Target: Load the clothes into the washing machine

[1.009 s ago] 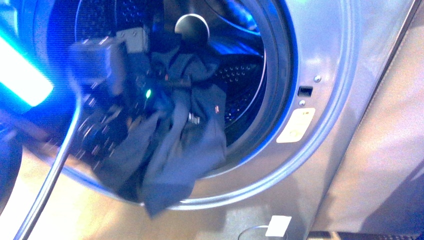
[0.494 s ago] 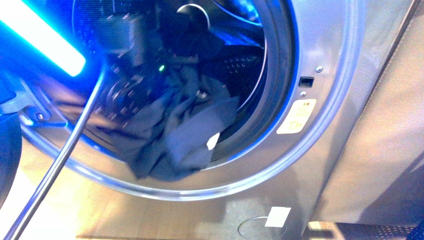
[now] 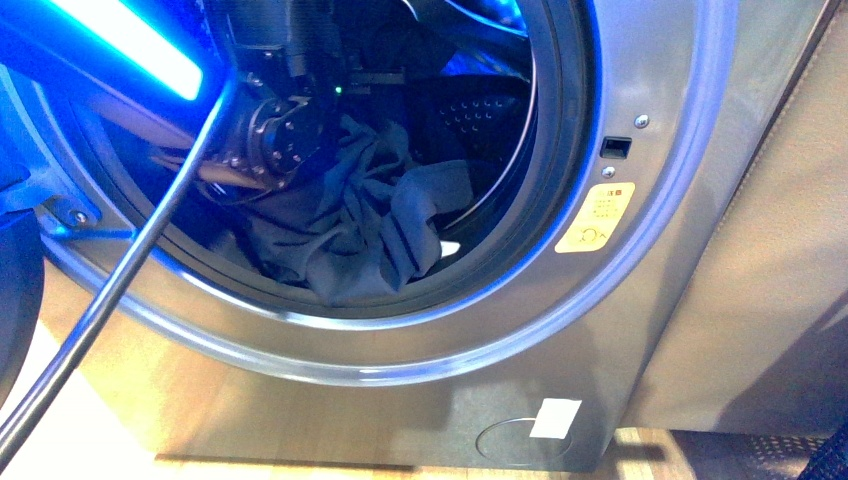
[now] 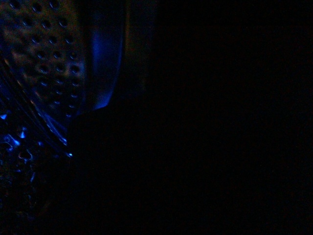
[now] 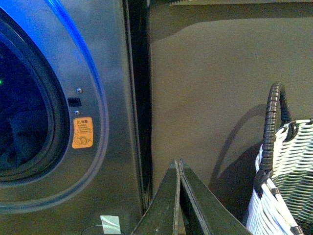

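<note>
Most of the clothes (image 3: pixel 360 225) are being shown bunched in the lower part of the porthole at the centre of the front view, with a dark fold draped over the gasket lip and not yet fully inside the drum. The washing machine (image 3: pixel 660 300) is being seen filling the frame, its yellow sticker (image 3: pixel 596 218) lying at centre right beside the porthole rim. The left gripper (image 3: pixel 290 120) is being reached deep into the opening at upper centre-left, apparently so that the fabric can be carried past the lip; whether its jaws are apart or clamped on the cloth cannot be told, since they are being hidden by the wrist housing and the dark interior. Nothing is being taken from the left wrist view, which is nearly black. The right gripper (image 5: pixel 178 196) is being held outside the machine, at the bottom centre of its own view, with its jaws pressed together on nothing, presumably parked clear of the door opening. A white woven basket (image 5: pixel 288 181) with a dark handle is being shown at the lower right of that view, well apart from the porthole.
</note>
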